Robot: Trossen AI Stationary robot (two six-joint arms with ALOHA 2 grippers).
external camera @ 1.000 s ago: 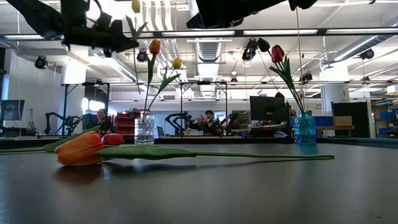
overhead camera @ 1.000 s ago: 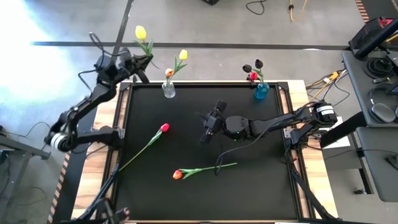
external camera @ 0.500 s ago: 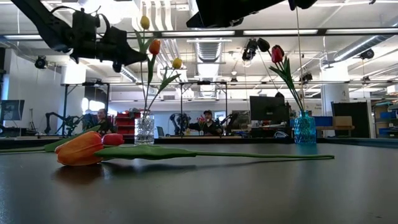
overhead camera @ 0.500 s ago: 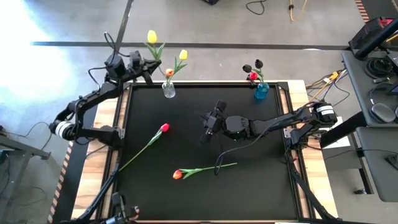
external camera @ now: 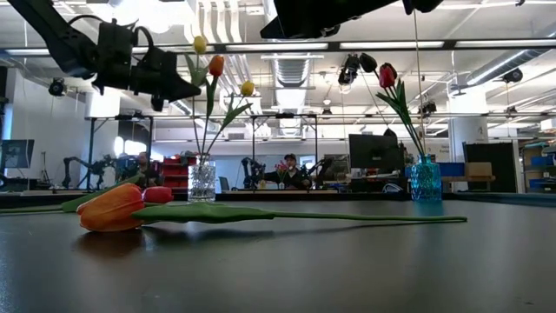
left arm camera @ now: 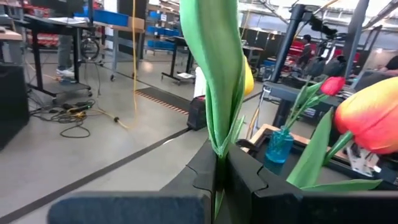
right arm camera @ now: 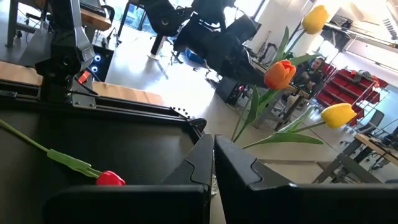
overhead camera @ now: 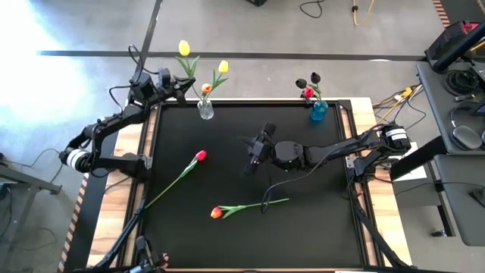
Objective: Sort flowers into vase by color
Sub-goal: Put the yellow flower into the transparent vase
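My left gripper point(overhead camera: 171, 85) is raised at the table's far-left corner, shut on a yellow tulip point(overhead camera: 183, 48) beside the clear vase point(overhead camera: 205, 111). That vase holds an orange tulip point(overhead camera: 206, 89) and a yellow tulip point(overhead camera: 223, 67) by their stems. A blue vase point(overhead camera: 318, 111) at the far edge holds a red tulip and dark ones. A red tulip point(overhead camera: 200, 156) and an orange tulip point(overhead camera: 217, 212) lie flat on the black mat. My right gripper point(overhead camera: 253, 161) hovers over the table's middle, shut and touching nothing. My left gripper pinches the yellow tulip's green stem and leaf base point(left arm camera: 218, 149) between its two fingers point(left arm camera: 249, 177). It comes roughly level from the table's left, across the stem. The tulip is lifted clear and near upright, its head point(external camera: 200, 43) above the fingers.
The two vases stand along the far edge, about half the table's width apart. The lying tulips take up the mat's left and near-middle parts. Wooden strips border the mat on the left and right. People and equipment show in the room beyond.
My left gripper has carried the yellow tulip toward the table's right, closer to the clear vase, and a little down. The tulip's head now stands close to the vase's orange tulip. My right arm and the lying tulips have kept still.
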